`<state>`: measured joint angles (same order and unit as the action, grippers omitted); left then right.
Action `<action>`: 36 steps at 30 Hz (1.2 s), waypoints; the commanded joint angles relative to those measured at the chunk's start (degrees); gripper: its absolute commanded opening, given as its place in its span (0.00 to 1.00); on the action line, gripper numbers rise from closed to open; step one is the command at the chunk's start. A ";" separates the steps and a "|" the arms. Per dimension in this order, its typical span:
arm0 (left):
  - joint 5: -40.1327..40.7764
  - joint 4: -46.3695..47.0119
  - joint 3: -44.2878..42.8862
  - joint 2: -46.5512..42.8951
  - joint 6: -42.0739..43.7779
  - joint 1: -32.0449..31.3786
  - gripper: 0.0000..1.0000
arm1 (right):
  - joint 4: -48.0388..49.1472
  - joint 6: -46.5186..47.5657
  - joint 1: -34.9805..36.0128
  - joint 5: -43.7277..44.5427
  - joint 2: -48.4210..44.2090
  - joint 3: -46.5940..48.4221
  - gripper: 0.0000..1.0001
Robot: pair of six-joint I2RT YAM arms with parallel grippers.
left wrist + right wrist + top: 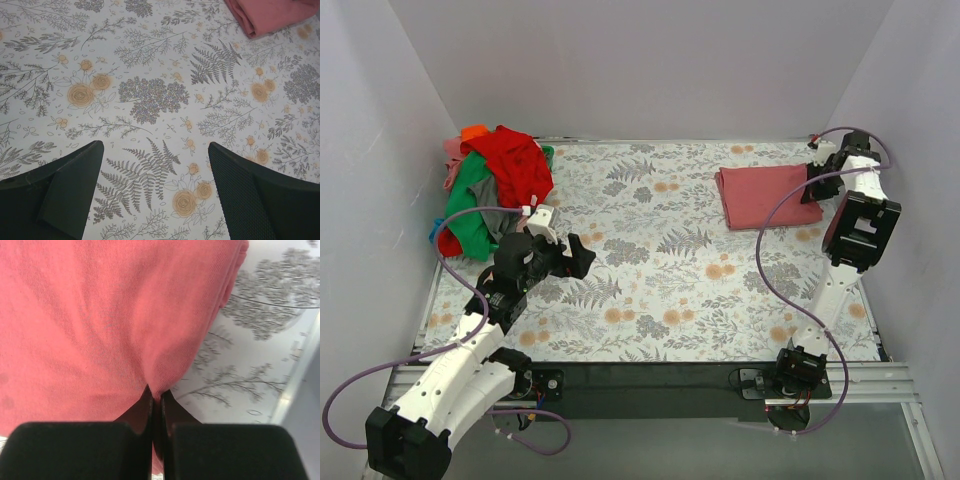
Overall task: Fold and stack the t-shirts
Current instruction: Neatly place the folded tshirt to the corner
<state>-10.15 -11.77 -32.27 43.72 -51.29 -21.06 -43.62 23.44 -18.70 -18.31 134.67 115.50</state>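
**Pinching the salmon-pink t-shirt (760, 195) with the right hand (812, 186), left hand (578, 255) spread wide**

From overhead we see the whole counter under its floral cover (660, 290). The salmon-pink t-shirt lies folded flat at the far right. A loose pile of t-shirts (495, 185) sits heaped in the far left corner, well apart from it. In the pile a red tee (520, 165) lies on top, a green tee (470, 205) spills below it, and orange and pink show at the back.

Only the right wrist camera shows us the grip. The two dark fingers (142, 412) are pressed together, and a small pucker of the pink cloth is caught between their tips at the shirt's edge. The fabric draws in toward that point. The overhead view hides this behind the wrist. It does show the hand sitting at the right-hand edge of the folded shirt.

The left wrist camera looks down on printed ferns and orange roses. The left hand's fingers (75, 190) stand far apart at either side of that view, with nothing between them. A corner of the folded pink shirt shows at the upper right. The pile is out of that frame.

The right arm rises from its base at the near edge and bends close to the right wall. It folds back toward the far corner, and its hand is turned onto the shirt. The left arm runs low from the near left corner. Its hand points toward the middle of the counter, just beside the pile's near end.
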 commanded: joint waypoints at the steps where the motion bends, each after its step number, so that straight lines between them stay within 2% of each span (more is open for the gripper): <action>1: -0.83 0.43 0.19 -0.57 1.10 0.05 0.85 | -0.07 1.34 -1.25 4.24 0.85 3.50 0.01; 10: -0.92 0.26 -0.16 -0.04 1.28 0.05 0.85 | 0.90 2.66 -1.43 8.28 1.47 4.91 0.01; 13: -0.83 0.26 -0.25 0.04 1.37 0.14 0.85 | 1.86 2.66 -1.43 10.04 1.38 4.29 0.17; 14: -0.83 0.26 -0.25 0.13 1.37 0.14 0.85 | 2.22 2.31 -1.43 9.96 0.95 3.94 0.33; 15: -0.83 0.26 -0.33 0.22 1.37 0.14 0.85 | 3.18 2.05 -1.34 9.96 0.68 2.72 0.41; 17: -1.01 0.26 -0.34 0.22 1.37 0.14 0.85 | 4.50 1.96 -0.99 10.13 -0.54 1.14 0.55; 18: -1.01 0.34 -0.34 0.31 1.37 0.14 0.85 | 6.24 2.05 -0.64 10.57 -0.99 -0.87 0.57; 23: -1.01 0.17 -0.34 0.40 1.45 0.14 0.85 | 17.05 3.28 2.34 17.76 -6.69 -11.43 0.64; 28: -0.66 0.08 -0.34 0.31 1.63 0.14 0.85 | 29.10 4.07 5.34 32.43 -10.92 -18.99 0.70; 35: -0.57 -0.01 -0.34 0.40 1.98 0.14 0.85 | 41.67 4.77 6.39 43.08 -13.82 -26.55 0.70; 36: -0.57 -0.01 -0.25 0.40 2.07 0.14 0.85 | 46.12 5.21 6.65 44.92 -14.26 -29.17 0.70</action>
<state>-10.55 -11.81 -32.29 44.29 -50.22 -21.06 -9.45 27.42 -11.86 18.33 123.87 90.04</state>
